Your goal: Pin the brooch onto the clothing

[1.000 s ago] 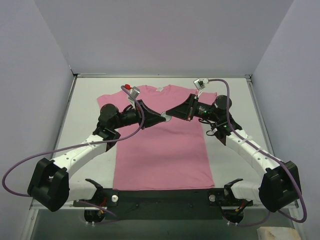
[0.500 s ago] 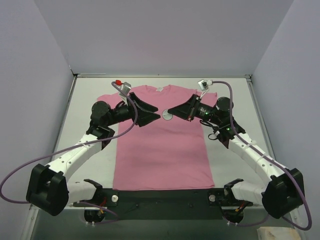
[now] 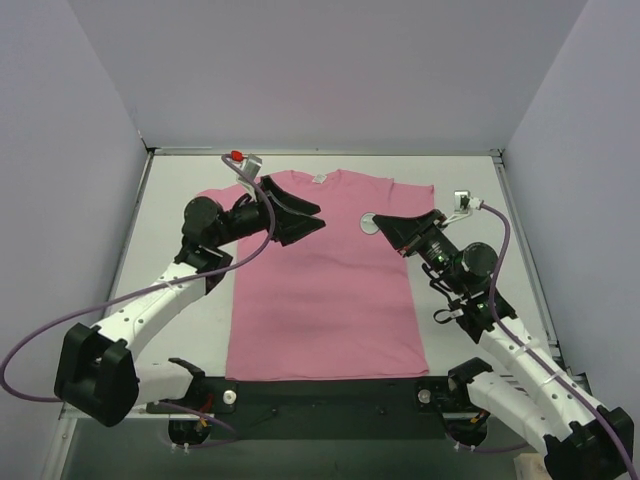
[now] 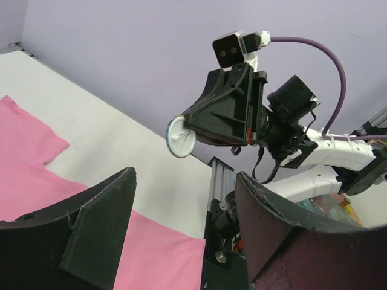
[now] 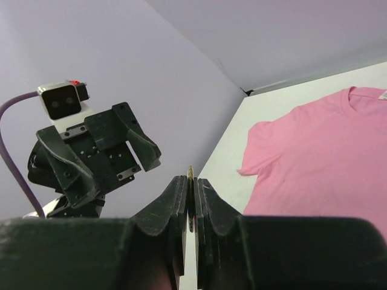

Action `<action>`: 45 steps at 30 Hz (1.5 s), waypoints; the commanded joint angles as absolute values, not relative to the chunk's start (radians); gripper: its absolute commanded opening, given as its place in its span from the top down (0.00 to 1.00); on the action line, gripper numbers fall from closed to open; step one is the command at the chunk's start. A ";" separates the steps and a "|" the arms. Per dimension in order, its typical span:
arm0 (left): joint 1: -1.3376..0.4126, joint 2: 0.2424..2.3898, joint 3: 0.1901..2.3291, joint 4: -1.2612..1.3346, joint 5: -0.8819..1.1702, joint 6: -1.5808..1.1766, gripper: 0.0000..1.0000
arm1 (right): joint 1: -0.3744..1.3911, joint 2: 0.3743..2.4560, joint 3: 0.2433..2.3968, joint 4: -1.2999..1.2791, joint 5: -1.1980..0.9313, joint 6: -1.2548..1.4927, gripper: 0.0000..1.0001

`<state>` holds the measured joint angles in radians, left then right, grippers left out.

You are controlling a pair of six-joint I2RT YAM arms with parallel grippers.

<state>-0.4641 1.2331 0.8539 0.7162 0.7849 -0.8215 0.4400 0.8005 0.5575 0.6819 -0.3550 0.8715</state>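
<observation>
The clothing, a pink T-shirt (image 3: 320,300), lies flat on the white table with its neck at the far side. It also shows as the pink shirt (image 4: 24,175) below the left fingers and as the shirt (image 5: 320,157) at the right. My right gripper (image 3: 384,222) hangs over the shirt's right chest, shut on the brooch (image 3: 370,223), a small round disc. Edge-on, the brooch (image 5: 190,174) pokes up from the right gripper (image 5: 190,182); its pale face (image 4: 180,136) turns to the left wrist. My left gripper (image 3: 312,217) is open over the left chest, and the left gripper (image 4: 184,178) holds nothing.
A small white label (image 3: 320,180) sits inside the neckline. Pale walls close the table on three sides. A metal rail (image 4: 219,187) runs along the table's right edge. The black base bar (image 3: 330,390) crosses the near edge below the shirt's hem.
The two grippers met over the shirt's chest a second ago. My left gripper opened and let go of the brooch, then drew back left. The right gripper carried the brooch to the right.
</observation>
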 commanded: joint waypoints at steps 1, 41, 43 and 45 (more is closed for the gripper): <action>-0.506 1.285 0.939 0.804 0.776 -0.880 0.25 | 0.449 0.796 0.554 0.825 -0.275 0.890 1.00; -0.644 1.592 1.140 0.994 0.911 -1.059 1.00 | 0.456 0.817 0.621 0.760 -0.371 0.901 0.89; -0.640 1.577 1.153 0.887 0.926 -0.993 1.00 | 0.456 0.831 0.667 0.695 -0.422 0.870 0.80; -0.629 1.554 1.160 0.819 0.946 -0.927 1.00 | 0.451 0.851 0.698 0.652 -0.460 0.848 0.72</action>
<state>-0.6323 1.6119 1.0977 0.9413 0.8639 -1.0706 0.4469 0.8200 0.6041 0.7063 -0.3580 0.9119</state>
